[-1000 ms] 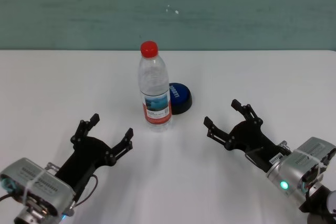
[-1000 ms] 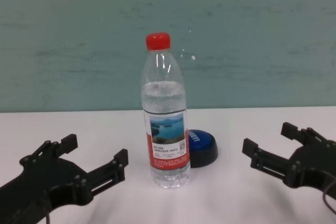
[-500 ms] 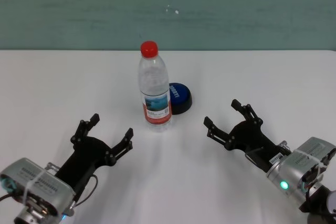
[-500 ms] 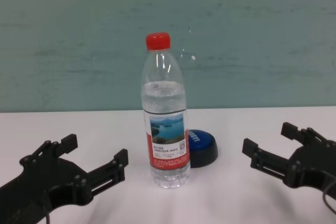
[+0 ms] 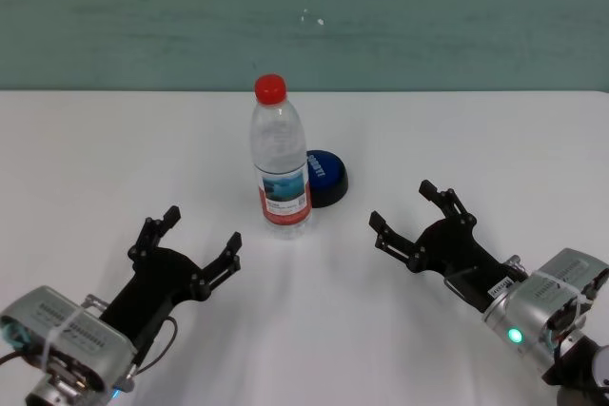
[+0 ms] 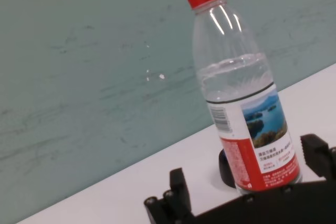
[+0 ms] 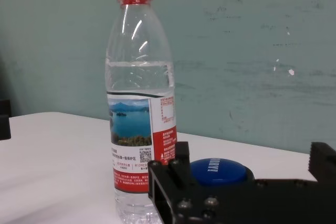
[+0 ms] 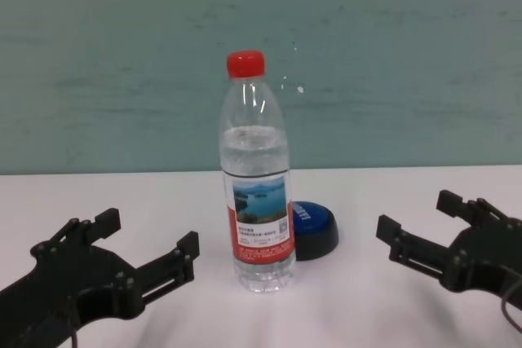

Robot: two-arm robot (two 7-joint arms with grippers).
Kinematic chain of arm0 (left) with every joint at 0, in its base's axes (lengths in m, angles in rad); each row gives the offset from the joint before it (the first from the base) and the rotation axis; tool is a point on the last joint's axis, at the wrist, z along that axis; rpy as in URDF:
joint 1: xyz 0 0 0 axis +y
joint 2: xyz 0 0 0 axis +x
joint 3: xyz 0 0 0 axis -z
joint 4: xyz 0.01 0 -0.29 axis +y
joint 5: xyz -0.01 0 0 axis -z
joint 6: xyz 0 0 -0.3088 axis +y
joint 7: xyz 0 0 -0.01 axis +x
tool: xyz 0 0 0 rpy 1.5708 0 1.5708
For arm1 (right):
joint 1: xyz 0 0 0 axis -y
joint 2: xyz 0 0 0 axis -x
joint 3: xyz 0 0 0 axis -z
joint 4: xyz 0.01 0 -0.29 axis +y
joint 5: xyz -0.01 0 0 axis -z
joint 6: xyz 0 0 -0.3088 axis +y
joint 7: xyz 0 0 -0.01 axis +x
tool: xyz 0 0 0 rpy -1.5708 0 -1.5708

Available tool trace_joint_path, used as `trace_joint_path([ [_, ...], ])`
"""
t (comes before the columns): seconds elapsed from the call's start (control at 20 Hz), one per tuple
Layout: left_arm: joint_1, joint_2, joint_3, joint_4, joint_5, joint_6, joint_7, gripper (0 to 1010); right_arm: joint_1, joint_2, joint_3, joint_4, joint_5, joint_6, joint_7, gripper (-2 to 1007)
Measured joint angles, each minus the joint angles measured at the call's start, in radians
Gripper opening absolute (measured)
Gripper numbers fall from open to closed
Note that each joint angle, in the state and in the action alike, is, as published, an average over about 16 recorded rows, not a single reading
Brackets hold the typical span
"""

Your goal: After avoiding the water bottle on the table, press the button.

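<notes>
The water bottle (image 5: 281, 159) stands upright on the white table (image 5: 95, 159), clear with a red cap and a lake label; it shows in the chest view (image 8: 257, 185) and both wrist views (image 6: 241, 108) (image 7: 139, 103). The blue button (image 5: 325, 176) sits just behind and right of the bottle, partly hidden by it (image 8: 314, 230) (image 7: 220, 171) (image 6: 226, 167). My left gripper (image 5: 186, 239) (image 8: 147, 242) is open and empty, near and left of the bottle. My right gripper (image 5: 404, 211) (image 8: 416, 222) is open and empty, right of the button.
A teal wall (image 5: 428, 16) runs along the table's far edge. The tabletop spreads wide to both sides of the bottle.
</notes>
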Motion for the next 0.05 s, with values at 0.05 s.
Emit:
trace_joint_path([
  [0.05,0.0,0.0,0.0,0.0,0.0,0.0,0.0,1000,0.0,0.0,0.0,0.0,0.0,0.0,0.0,1004],
])
